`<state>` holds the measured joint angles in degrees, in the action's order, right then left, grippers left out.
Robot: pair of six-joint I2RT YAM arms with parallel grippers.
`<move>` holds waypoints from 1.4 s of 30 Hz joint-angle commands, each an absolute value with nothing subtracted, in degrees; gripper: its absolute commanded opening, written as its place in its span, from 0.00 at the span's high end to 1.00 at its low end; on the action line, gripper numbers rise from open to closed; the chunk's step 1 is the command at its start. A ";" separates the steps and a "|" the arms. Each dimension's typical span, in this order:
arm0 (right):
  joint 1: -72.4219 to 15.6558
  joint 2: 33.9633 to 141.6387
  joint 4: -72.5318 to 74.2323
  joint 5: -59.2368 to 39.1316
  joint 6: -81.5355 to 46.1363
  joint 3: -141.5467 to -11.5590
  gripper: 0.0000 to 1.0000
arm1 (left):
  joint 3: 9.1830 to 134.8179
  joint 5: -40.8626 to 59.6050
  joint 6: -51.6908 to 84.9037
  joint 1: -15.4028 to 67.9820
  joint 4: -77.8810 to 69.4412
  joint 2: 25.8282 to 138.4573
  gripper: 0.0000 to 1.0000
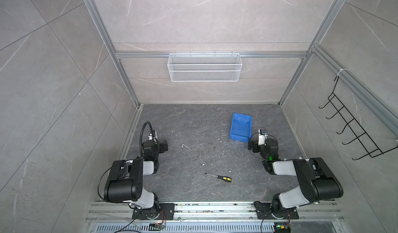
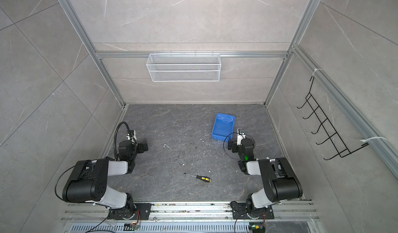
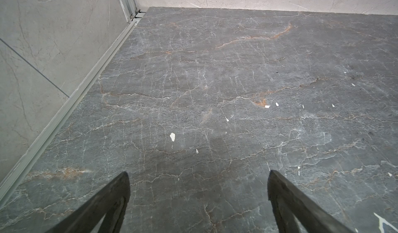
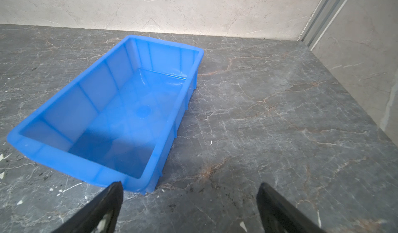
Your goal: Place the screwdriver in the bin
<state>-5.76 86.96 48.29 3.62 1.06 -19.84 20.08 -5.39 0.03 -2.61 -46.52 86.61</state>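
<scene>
The dark veined tabletop (image 1: 193, 130) you work on is boxed in by pale stone-look walls on the left, far and right sides, with an aluminium rail (image 3: 71, 100) running along its left edge. A white mesh basket (image 1: 204, 67) hangs high on the far wall and a black wire hook rack (image 1: 353, 124) on the right wall, both well above the surface. The middle of the tabletop lies open between your two arms, marked only by small white flecks and dark crumbs.

The screwdriver (image 1: 218, 177) (image 2: 197, 177) lies flat in the near middle, with bare surface all round it. Its long axis runs mostly left to right: the silver tip points left and slightly far, the black and yellow handle right and slightly near.

The bin (image 1: 240, 127) (image 2: 223, 126) (image 4: 120, 104) stands at the far right, well apart from the screwdriver, its long axis running near to far.

Your left gripper (image 3: 198, 173) is spread wide over bare tabletop near the rail, holding nothing. Your right gripper (image 4: 189, 184) is spread wide too, holding nothing, just beside the bin's near end; whether a finger touches the rim, you cannot tell.
</scene>
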 commanded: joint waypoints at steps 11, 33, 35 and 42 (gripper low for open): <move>-6.11 79.28 43.48 0.84 2.30 -20.92 0.01 | 21.09 -3.65 -0.45 -2.39 -45.32 83.23 0.00; -21.26 56.56 -8.91 -2.67 17.49 -40.00 0.01 | 28.74 20.09 -24.23 12.61 -3.64 54.13 0.00; -25.16 56.67 -12.29 -1.92 19.26 -41.37 0.01 | 28.42 23.53 -25.94 14.39 -1.20 51.78 0.00; -37.74 63.55 -27.74 -3.14 21.63 -49.36 0.01 | 26.77 33.87 -30.51 19.13 6.90 48.91 0.00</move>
<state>-34.17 60.82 -17.76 -2.98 19.11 -46.17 27.29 26.37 -26.68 18.24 1.30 48.75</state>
